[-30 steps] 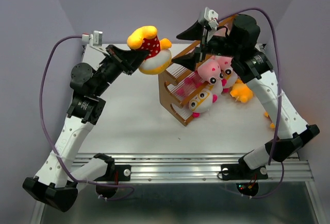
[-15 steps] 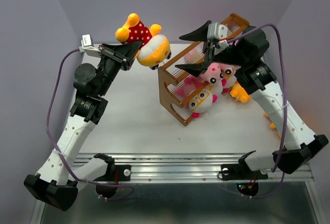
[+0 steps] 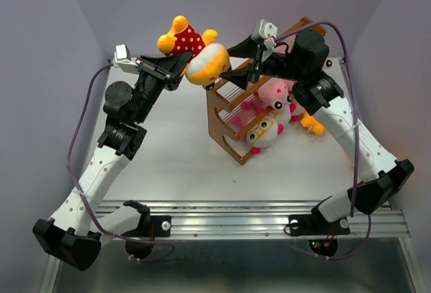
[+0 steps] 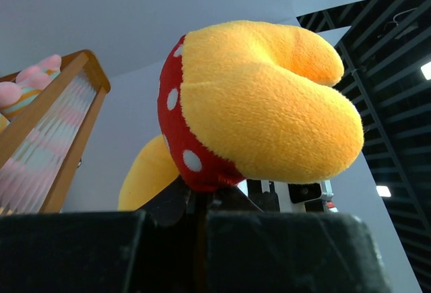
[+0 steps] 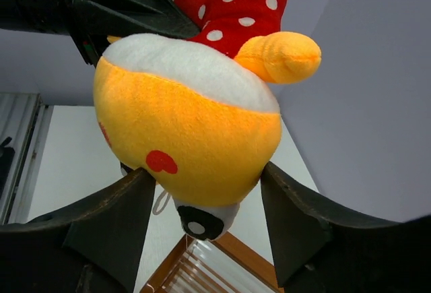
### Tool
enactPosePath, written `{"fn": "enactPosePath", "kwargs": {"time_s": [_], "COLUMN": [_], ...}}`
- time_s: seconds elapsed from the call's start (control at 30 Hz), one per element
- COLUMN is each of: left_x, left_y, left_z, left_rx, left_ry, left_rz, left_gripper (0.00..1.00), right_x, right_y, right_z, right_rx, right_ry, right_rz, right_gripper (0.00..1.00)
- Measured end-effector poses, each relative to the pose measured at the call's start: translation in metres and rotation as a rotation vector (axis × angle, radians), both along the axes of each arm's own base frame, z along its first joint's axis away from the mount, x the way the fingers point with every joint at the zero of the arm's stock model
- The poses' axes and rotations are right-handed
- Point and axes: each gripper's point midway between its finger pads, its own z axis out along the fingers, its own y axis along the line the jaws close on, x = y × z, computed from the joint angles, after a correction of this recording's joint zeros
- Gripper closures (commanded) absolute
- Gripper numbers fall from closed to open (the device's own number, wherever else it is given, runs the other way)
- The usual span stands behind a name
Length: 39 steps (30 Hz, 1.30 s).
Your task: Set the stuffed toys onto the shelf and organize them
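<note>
Your left gripper (image 3: 179, 71) is closed on the red polka-dot body of the yellow-orange toy (image 3: 205, 60) — in the air, head down, near the shelf (image 3: 227, 119) top — while your right gripper (image 3: 225, 68) stands wide, fingers (image 5: 111, 229) flanking its head.

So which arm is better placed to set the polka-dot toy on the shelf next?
Right, probably: the right end effector has jaws either side of the head of the polka-dot toy, just above the shelf. The left end effector holds its red body beside the shelf.
</note>
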Motion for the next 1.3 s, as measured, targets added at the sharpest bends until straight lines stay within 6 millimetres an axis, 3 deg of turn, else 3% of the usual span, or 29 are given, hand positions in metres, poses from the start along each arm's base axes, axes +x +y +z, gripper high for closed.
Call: {"fn": "enactPosePath", "kwargs": {"time_s": [0.23,0.3,0.33,0.43,0.5,0.53,0.73,0.9,1.03,1.13,1.3], "left_x": [0.005,0.005,0.006,0.008,0.009,0.011,0.009,-0.006,-0.016,-0.019,-0.023], "left_y": [-0.001,0.000,0.000,0.004,0.009,0.014,0.044,0.065,0.075,0.080,0.086], "left_z": [-0.002,-0.002,-0.002,-0.004,-0.005,-0.006,-0.006,-0.007,-0.016,-0.028,-0.041], "left_rx": [-0.006,-0.003,0.002,0.031,0.052,0.071,0.184,0.327,0.448,0.530,0.592], "left_ry": [-0.004,-0.006,-0.008,-0.025,-0.032,-0.039,-0.093,-0.152,-0.166,-0.153,-0.135], "left_rz": [0.008,0.013,0.018,0.040,0.060,0.079,0.187,0.271,0.316,0.338,0.355], "left_gripper": [1.00,0.85,0.67,0.41,0.33,0.28,0.23,0.19,0.18,0.18,0.17], "right_x": [-0.005,-0.005,-0.004,0.002,0.010,0.017,0.075,0.097,0.118,0.135,0.156], "right_y": [0.003,0.003,0.003,-0.001,-0.010,-0.020,-0.110,-0.165,-0.216,-0.252,-0.282], "right_z": [0.006,0.006,0.007,0.007,0.008,0.010,0.032,0.032,0.017,-0.005,-0.044], "right_rx": [0.035,0.039,0.042,0.051,0.057,0.064,0.106,0.063,-0.018,-0.089,-0.200], "right_ry": [0.042,0.052,0.056,0.075,0.102,0.117,0.133,0.131,0.130,0.156,0.206], "right_rz": [0.013,0.011,0.006,-0.031,-0.062,-0.090,-0.359,-0.522,-0.661,-0.744,-0.780], "right_gripper": [0.85,0.89,0.92,0.95,0.95,0.95,0.94,0.93,0.91,0.89,0.89]}}
